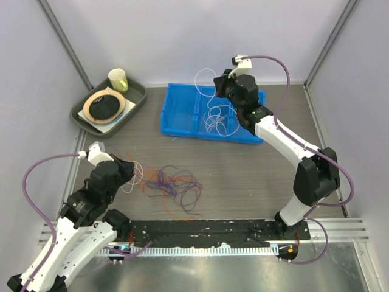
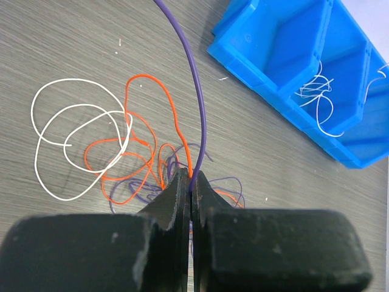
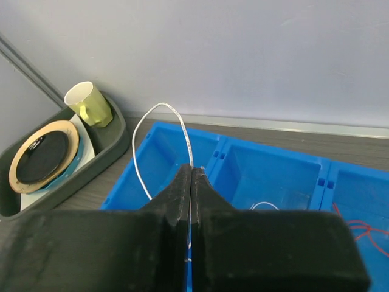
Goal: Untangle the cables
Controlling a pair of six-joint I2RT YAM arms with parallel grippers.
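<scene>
A tangle of orange-red and purple cables (image 1: 173, 182) lies on the table in front of my left arm, with white cable loops (image 1: 135, 176) at its left. My left gripper (image 1: 130, 170) is well above the table at the tangle's left edge. In the left wrist view it (image 2: 192, 179) is shut on a purple cable (image 2: 197, 103) that rises from the jaws; orange cable (image 2: 146, 134) and white loops (image 2: 79, 140) lie beyond. My right gripper (image 1: 219, 85) is above the blue bin (image 1: 182, 115), shut on a white cable (image 3: 182, 131) that arcs up from the jaws (image 3: 192, 169). More white cables (image 1: 217, 118) lie in the bin.
The blue bin (image 3: 267, 170) has three compartments; a red cable (image 3: 364, 231) lies in the right one. A dark tray (image 1: 137, 100) at the back left holds a yellow-green cup (image 1: 118, 79) and a dark plate (image 1: 104, 105). Walls close three sides.
</scene>
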